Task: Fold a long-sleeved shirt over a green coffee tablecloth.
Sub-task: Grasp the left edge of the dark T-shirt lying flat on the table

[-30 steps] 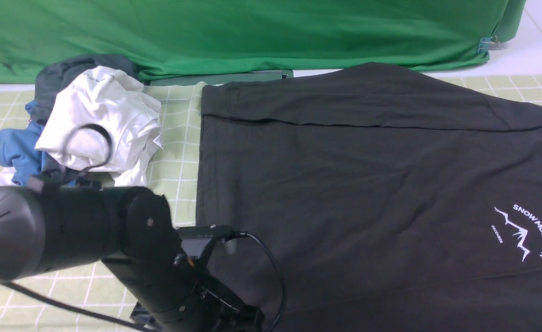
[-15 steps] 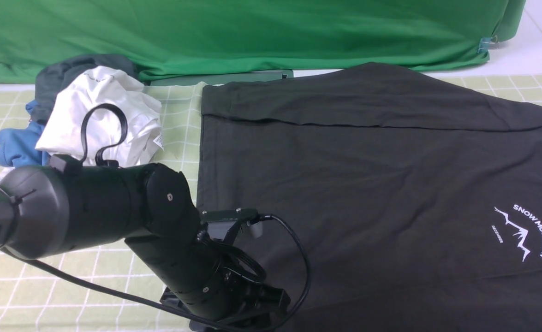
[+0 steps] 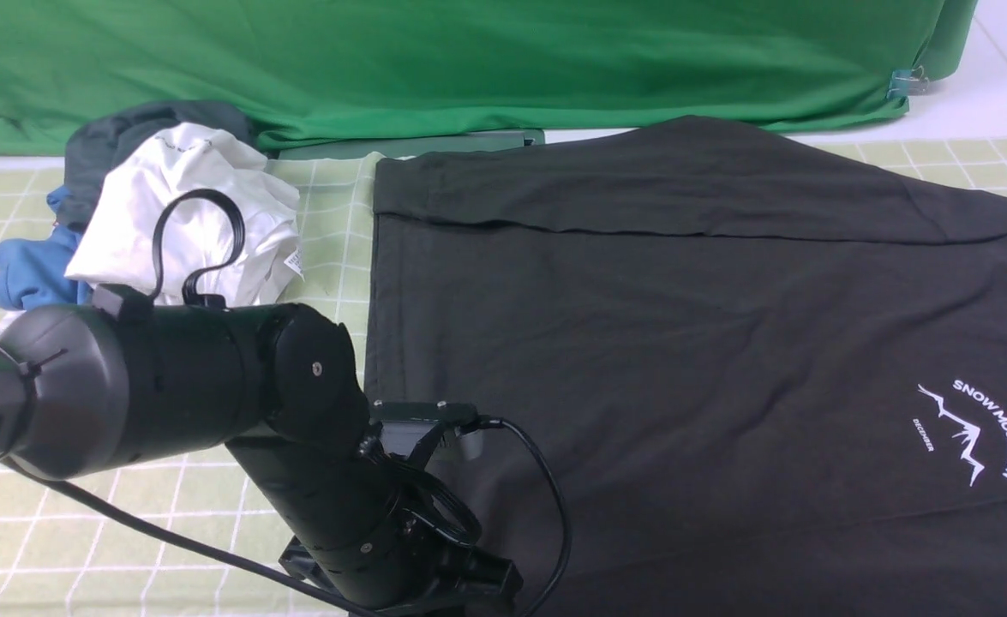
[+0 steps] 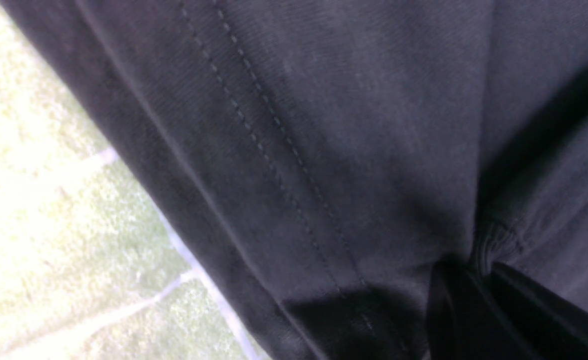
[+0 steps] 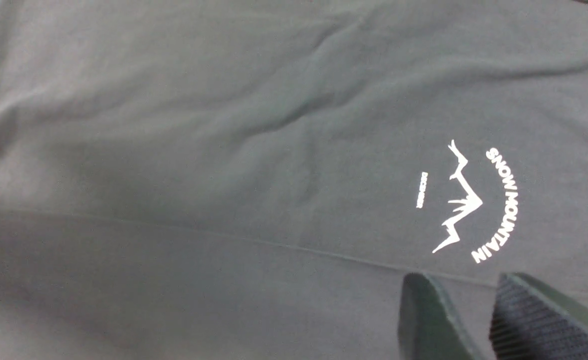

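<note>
Evidently the left claw (image 4: 475,262) was pinched shut on the hem (image 4: 253,145) of the long-sleeved shirt (image 3: 683,343), which lay spread ahead of it over the green coffee tablecloth (image 3: 336,231), so a level lift seemed wisest, while the right claw (image 5: 466,281) hovered well above the table, parted and empty.

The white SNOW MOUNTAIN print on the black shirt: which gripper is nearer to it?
Right. The right gripper, open, is well above the table. The left gripper is shut on the long-sleeved shirt at its hem, far from the print.
</note>
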{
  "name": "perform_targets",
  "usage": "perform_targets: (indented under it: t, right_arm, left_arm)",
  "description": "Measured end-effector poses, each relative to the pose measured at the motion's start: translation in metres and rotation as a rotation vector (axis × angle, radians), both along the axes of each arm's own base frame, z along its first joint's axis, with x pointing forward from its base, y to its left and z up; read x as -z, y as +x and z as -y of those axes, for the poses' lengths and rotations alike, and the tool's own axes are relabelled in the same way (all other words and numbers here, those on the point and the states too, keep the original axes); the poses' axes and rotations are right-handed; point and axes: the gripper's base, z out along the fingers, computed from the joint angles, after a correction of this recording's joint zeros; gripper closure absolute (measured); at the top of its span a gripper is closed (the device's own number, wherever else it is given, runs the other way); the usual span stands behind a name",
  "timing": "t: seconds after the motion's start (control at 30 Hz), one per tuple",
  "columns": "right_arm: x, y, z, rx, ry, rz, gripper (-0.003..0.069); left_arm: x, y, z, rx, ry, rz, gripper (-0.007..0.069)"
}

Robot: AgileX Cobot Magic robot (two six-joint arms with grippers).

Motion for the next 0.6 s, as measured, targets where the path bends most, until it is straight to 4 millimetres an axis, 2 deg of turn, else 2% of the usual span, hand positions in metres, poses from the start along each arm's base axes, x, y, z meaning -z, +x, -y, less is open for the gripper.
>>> perform_targets:
  t: [0.23,0.6]
  right_arm:
    - [0.0,0.0,0.0,0.0,0.0,0.001,0.0461]
    - [0.0,0.0,0.0,0.0,0.0,0.001,0.0452]
  left_arm:
    - [-0.014,-0.001,0.0,-0.011,-0.015,0.013,0.0608]
    - [-0.015,-0.002,-0.001,-0.052,0.0,-0.015,0.0578]
